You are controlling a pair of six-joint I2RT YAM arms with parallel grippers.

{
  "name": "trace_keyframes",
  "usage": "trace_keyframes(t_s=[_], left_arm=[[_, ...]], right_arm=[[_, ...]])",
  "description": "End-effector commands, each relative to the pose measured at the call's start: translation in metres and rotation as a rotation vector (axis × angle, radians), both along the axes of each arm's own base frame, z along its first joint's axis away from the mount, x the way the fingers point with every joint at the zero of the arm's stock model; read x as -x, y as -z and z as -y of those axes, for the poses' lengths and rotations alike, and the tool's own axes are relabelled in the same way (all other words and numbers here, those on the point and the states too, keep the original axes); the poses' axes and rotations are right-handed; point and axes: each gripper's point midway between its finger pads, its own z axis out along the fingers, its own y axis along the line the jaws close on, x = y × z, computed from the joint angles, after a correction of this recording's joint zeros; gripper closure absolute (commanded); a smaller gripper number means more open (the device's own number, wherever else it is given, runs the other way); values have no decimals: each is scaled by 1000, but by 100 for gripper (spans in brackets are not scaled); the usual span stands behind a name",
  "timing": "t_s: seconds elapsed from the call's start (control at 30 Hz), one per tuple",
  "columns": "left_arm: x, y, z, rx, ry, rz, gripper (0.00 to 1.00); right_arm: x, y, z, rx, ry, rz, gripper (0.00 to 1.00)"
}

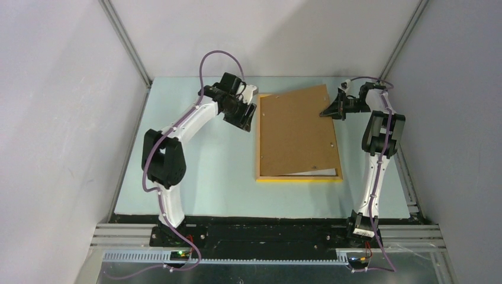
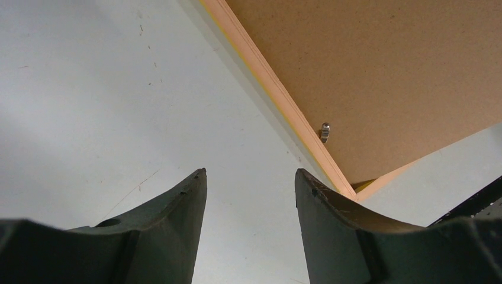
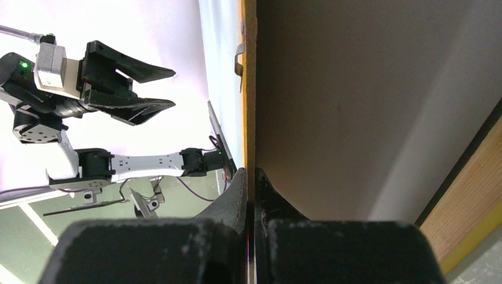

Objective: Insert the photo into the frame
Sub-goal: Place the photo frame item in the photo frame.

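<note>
The frame (image 1: 299, 178) lies flat mid-table, its yellow-orange edge showing along the near and left sides. The brown backing board (image 1: 296, 133) lies skewed over it, its far right corner raised. My right gripper (image 1: 332, 110) is shut on that corner; in the right wrist view its fingers (image 3: 250, 173) pinch the board's thin edge (image 3: 249, 106). A thin white strip, the photo's back (image 1: 317, 172), shows under the board's near edge; its print side is hidden. My left gripper (image 1: 248, 121) is open and empty beside the frame's far left corner (image 2: 284, 100), its jaws (image 2: 250, 173) over bare table.
Grey walls close in the pale blue table (image 1: 201, 171) on three sides. A small metal tab (image 2: 324, 131) sits on the board near the frame's left rail. The left arm's elbow (image 1: 163, 157) stands over the table's left part.
</note>
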Motion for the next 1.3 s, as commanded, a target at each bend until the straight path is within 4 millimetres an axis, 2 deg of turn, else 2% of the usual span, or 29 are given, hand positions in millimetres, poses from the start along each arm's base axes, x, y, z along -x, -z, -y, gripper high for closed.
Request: trace_keyframes(t_s=[0.0,0.1,0.3,0.53,0.7,0.83,1.07,1.27], left_arm=[[-11,-9,6,20,-9,29,38],[-11,-5,7,20,-10,18,38],[-12,-1,9,25,-17,3,38],[-17,6,17,36,-26,-20,38],[-19,11,22,38,-28,-30,38],[-21,13,26,42,-29,-34,38],[-26,21,31,37,-29,-44,38],[-27,26,34,44,-49,-66,38]], right_arm=[[-6,-8,-7,-4,-9,32,100],[-7,-5,-7,9,-5,30,100],[-8,1,-9,40,-5,40,93],[-7,10,-8,74,1,37,72],[-5,13,-7,112,2,45,64],[-6,14,-6,149,3,55,54],[-7,20,-8,228,-7,65,44],[-6,25,-8,321,-18,79,24]])
